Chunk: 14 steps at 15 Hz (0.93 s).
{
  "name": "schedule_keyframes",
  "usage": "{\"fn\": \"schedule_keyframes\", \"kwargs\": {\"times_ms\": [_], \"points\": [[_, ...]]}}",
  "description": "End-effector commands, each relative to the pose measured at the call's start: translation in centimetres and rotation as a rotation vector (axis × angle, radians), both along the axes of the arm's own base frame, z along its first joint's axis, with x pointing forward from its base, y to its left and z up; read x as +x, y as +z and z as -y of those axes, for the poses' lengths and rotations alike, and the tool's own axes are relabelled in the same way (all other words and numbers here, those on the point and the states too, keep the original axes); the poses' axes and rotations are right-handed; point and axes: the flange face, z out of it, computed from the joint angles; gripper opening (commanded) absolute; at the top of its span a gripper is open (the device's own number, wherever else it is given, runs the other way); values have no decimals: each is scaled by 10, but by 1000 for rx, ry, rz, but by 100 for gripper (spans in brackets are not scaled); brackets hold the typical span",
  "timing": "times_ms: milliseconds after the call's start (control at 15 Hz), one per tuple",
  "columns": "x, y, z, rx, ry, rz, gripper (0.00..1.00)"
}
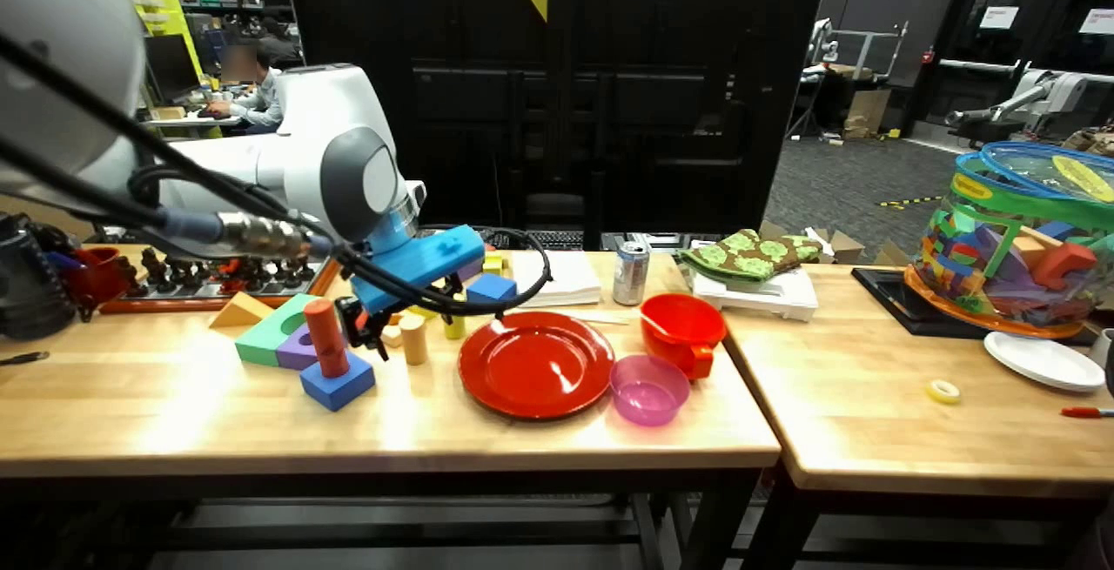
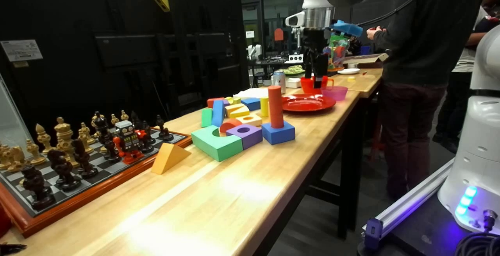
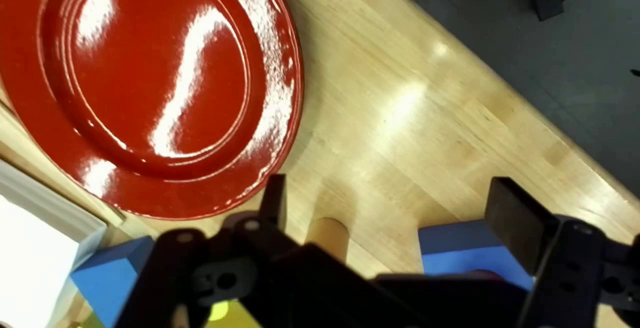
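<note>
The claw point(image 3: 392, 202) hung above the table point(image 1: 218, 431), its fingers point(image 3: 517, 220) spread wide apart. A tan wooden cylinder point(image 1: 413, 342) stood upright near them, between a round glossy red plate point(image 1: 535, 365) and a rectangular blue block point(image 1: 339, 389). That block lay near the table's long edge opposite the black screen point(image 1: 540, 161) and carried an upright red cylindrical column point(image 1: 325, 339). Just beside it, a purple block with a round hole point(image 2: 250, 138) touched a green arch-shaped block point(image 2: 218, 145). Past the plate, toward the short edge by a second table point(image 1: 870, 422), stood a translucent pink bowl point(image 1: 650, 396) and a red plastic cup point(image 1: 698, 322).
</note>
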Motion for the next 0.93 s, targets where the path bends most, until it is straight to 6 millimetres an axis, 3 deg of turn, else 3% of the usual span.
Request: {"fn": "schedule_keyframes", "kwargs": {"times_ms": [0, 200, 267, 867], "points": [[10, 0, -17, 13, 136, -35, 100], [17, 1, -15, 36, 61, -26, 100], [10, -3, -15, 25, 88, -35, 100], [14, -2, -13, 32, 75, -48, 100]]}}
